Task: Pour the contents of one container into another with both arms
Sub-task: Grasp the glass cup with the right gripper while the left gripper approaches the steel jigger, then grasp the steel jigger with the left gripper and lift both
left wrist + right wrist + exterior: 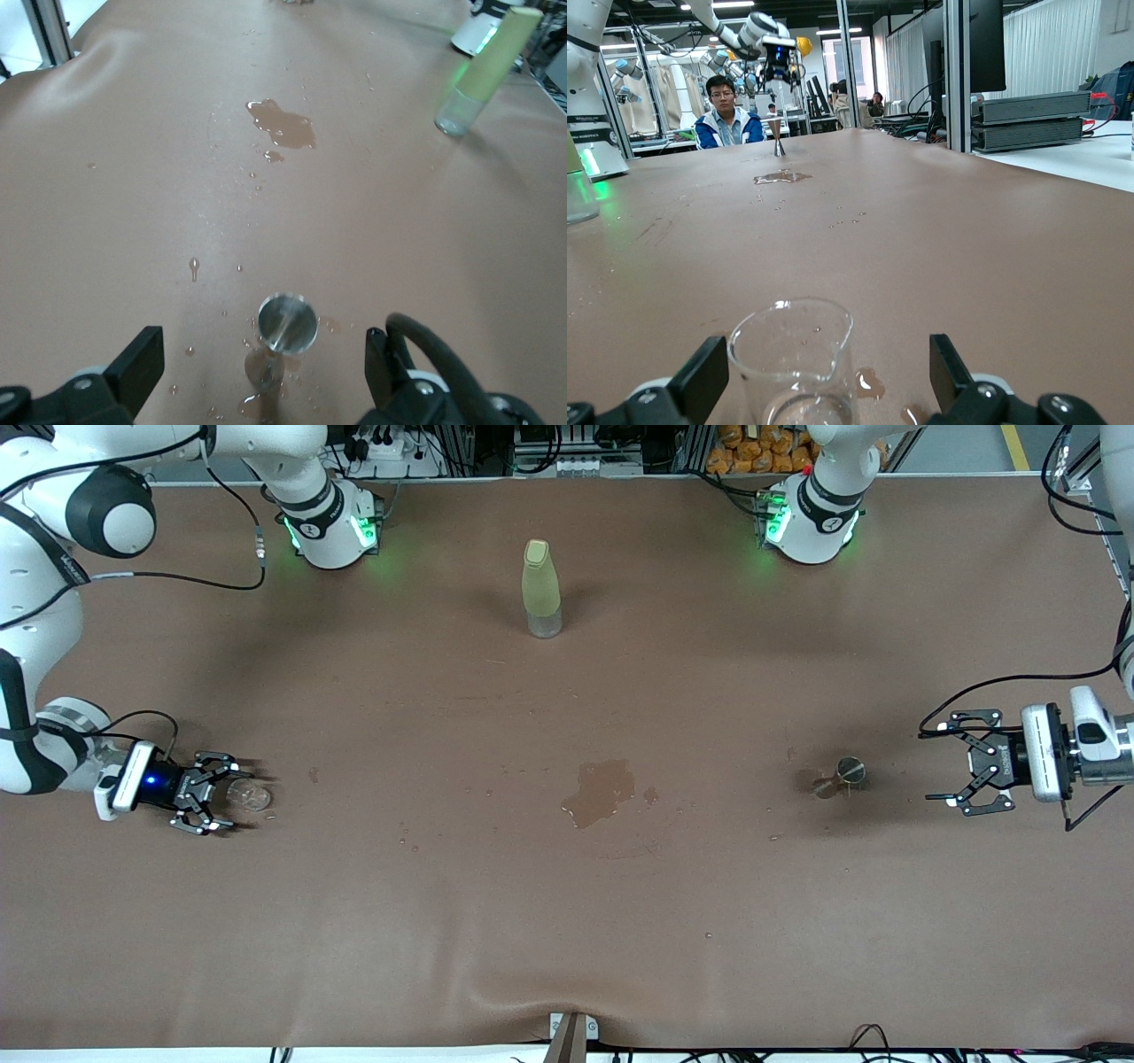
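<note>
The right arm [35, 691], white with black joint bands, reaches low along its end of the table, its black gripper [205, 804] open with the fingers on either side of a small clear glass beaker [249, 796] that stands upright on the brown cloth. The left arm [1094, 735], of the same make, slants down high above the table at its own end, its gripper [961, 779] open and pointing at a small metal jigger [849, 772] standing upright some way ahead of and below it, not touching.
</note>
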### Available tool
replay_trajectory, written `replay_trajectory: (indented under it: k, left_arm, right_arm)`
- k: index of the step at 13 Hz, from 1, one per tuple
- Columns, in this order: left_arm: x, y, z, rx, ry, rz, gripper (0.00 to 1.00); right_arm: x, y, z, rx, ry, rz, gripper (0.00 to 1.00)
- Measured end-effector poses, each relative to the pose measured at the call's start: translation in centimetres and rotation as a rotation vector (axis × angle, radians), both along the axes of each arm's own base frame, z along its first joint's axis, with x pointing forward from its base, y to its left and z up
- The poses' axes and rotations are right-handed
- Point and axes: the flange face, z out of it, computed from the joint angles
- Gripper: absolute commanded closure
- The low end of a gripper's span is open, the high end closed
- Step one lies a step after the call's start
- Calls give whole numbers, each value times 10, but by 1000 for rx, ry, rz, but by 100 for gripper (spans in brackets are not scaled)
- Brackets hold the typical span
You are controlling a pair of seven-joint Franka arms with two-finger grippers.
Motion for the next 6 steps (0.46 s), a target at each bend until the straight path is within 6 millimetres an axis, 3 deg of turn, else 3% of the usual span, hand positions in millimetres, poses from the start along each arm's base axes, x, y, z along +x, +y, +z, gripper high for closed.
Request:
replay_trajectory:
  k: [2,6]
  left_arm:
    - [-8,15,-39,-68,-34,-46,0]
    - [-19,10,-102,-187,-45,-98,0]
  right_arm:
    - [-3,1,-8,4,1,-1,1]
    - [-3,2,-11,9,4,0,28]
